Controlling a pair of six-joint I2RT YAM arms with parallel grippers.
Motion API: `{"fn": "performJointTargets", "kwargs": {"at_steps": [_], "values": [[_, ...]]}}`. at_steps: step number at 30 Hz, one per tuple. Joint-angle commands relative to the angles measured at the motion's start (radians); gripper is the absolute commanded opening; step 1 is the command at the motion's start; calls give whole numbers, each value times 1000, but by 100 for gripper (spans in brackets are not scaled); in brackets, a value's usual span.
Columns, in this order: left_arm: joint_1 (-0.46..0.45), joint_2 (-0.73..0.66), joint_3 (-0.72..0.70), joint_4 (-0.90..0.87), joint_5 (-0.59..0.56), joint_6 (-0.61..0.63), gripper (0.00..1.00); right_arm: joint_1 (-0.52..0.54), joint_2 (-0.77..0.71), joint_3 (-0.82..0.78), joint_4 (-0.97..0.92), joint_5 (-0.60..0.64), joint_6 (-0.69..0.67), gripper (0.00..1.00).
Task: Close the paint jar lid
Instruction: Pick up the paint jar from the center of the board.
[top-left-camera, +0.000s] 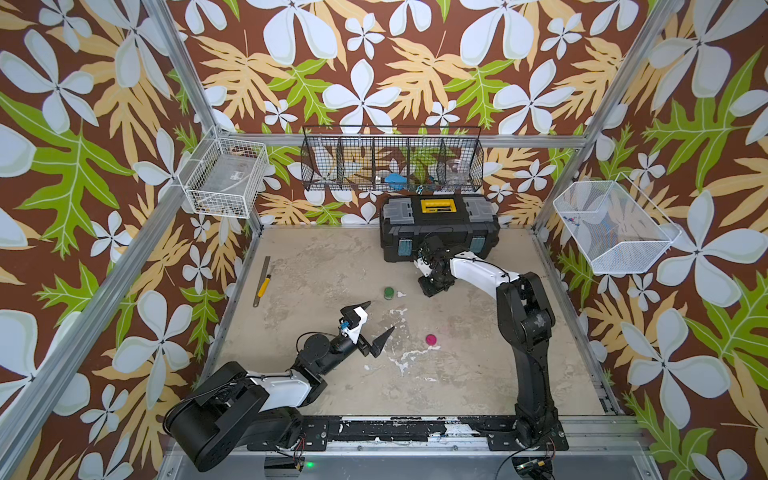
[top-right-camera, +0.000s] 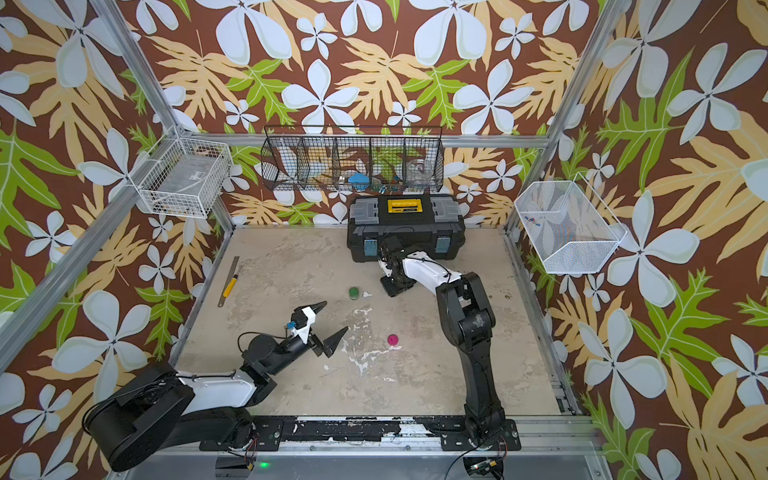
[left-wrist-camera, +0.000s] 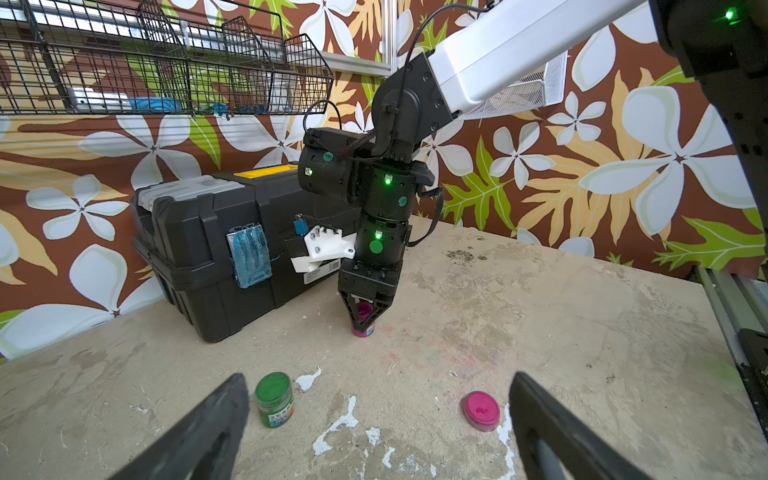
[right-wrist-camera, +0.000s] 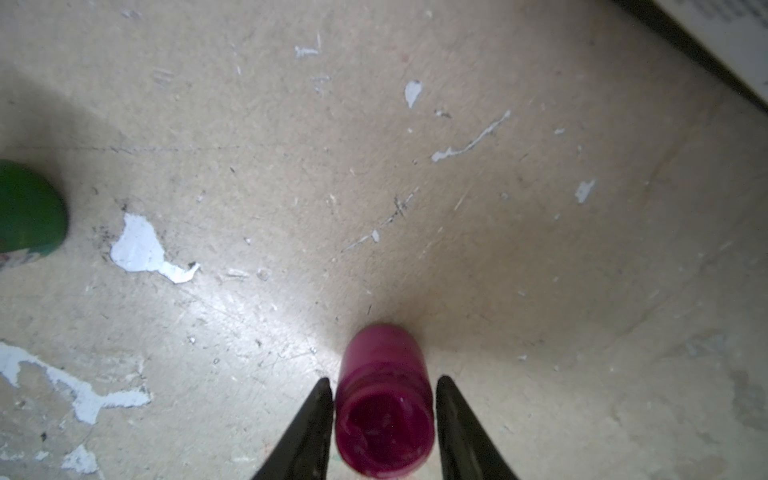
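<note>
- The open pink jar (right-wrist-camera: 384, 415) is a small round cylinder, glossy magenta inside and out. It stands upright on the bench (top-left-camera: 332, 257) just in front of the black toolbox (top-left-camera: 436, 224).
- Its lid (top-left-camera: 431, 340) is a flat pink disc. It lies on the bench well apart from the jar, nearer the robot's base.
- The bench top is matte beige, scuffed and flecked with chipped white patches.
- The right tool (right-wrist-camera: 384, 379) points straight down over the jar from a bent wrist. Its black tapered fingers stand at the jar's two sides, not yet gripping it.
- The left tool (top-left-camera: 381, 316) is low over the bench and reaches forward. Its pointed fingers are spread wide and hold nothing.
- In the left wrist view, the lid lies just beside one finger.
- A green jar (top-left-camera: 389, 293) with its lid on stands between the two tools, near a white patch.
- A metal ruler (top-left-camera: 262, 280) lies along the bench's left edge.
</note>
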Motion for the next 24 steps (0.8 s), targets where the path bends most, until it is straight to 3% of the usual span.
{"fn": "performJointTargets", "kwargs": {"at_steps": [1, 24], "values": [[0, -1, 6, 7, -1, 2, 98, 0, 6, 7, -4, 6, 15, 42], [1, 10, 6, 18, 5, -1, 100, 0, -38, 9, -25, 8, 16, 27]]}}
